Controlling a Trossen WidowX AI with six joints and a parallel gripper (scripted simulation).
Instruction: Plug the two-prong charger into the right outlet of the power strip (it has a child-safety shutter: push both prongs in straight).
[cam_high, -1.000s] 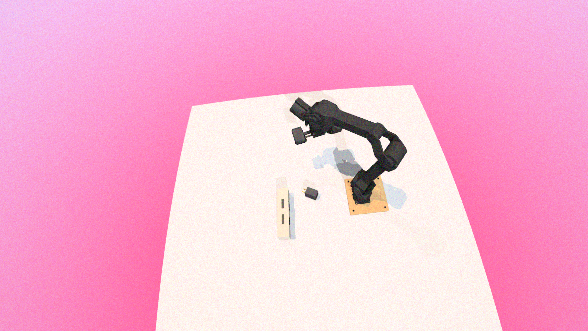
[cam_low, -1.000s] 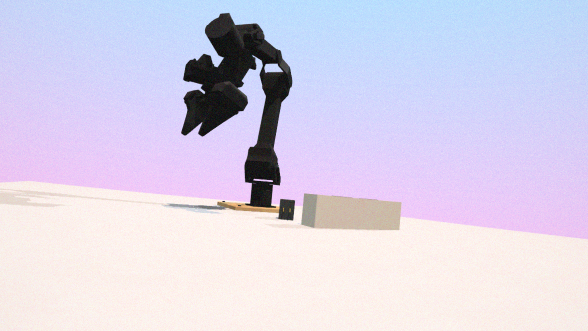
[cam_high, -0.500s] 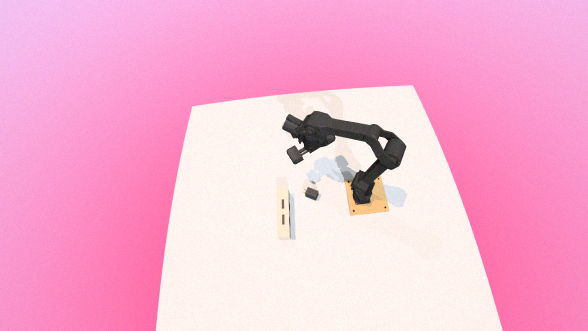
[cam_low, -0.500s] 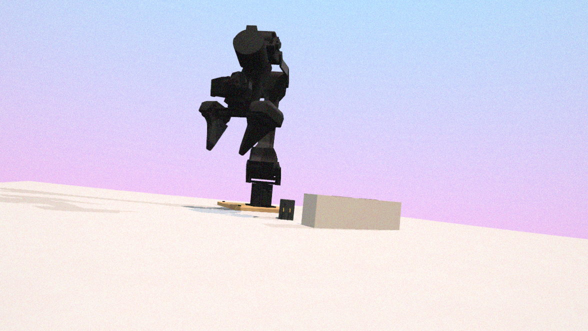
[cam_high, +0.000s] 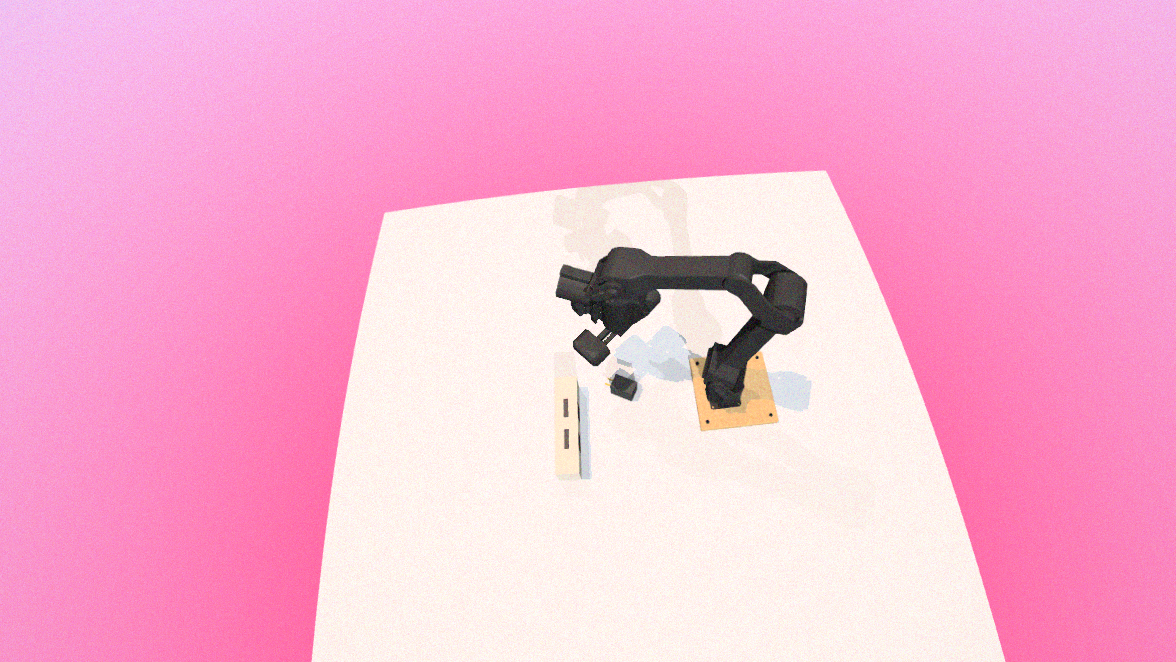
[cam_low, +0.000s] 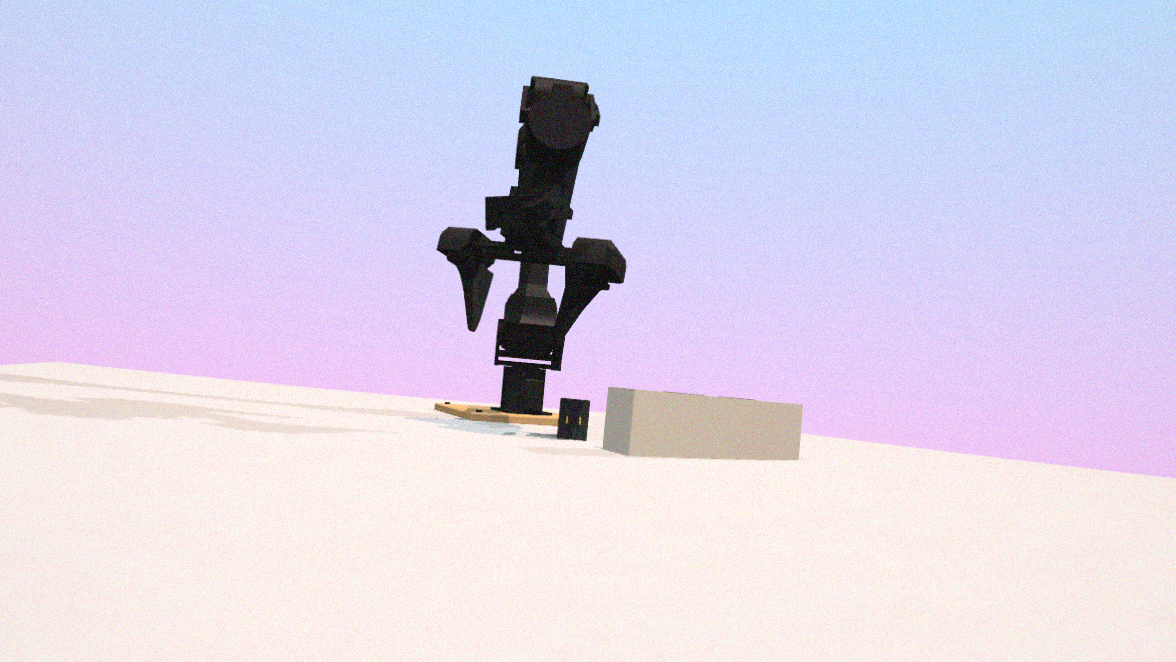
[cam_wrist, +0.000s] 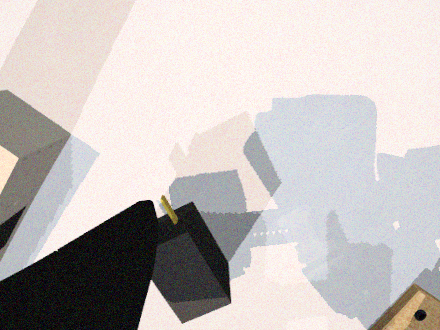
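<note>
The black charger (cam_high: 624, 386) (cam_low: 572, 419) (cam_wrist: 187, 270) rests on the table between the power strip and the arm's base. Its brass prongs (cam_wrist: 169, 210) point toward the strip's side, slightly askew in the top view. The cream power strip (cam_high: 567, 466) (cam_low: 715, 431) (cam_wrist: 25, 125) has two dark slots on top and dark patches on its side facing the base. My gripper (cam_low: 518, 333) is open and empty, raised above table height with its fingers pointing down. In the wrist view one black finger covers part of the charger's left side; the other finger is not visible.
The arm stands on a wooden base plate (cam_high: 762, 412) (cam_low: 460, 412) (cam_wrist: 400, 312), on the opposite side of the charger from the strip. The strip's near end stands close to the charger. Arm shadows fall across the white table (cam_high: 460, 534).
</note>
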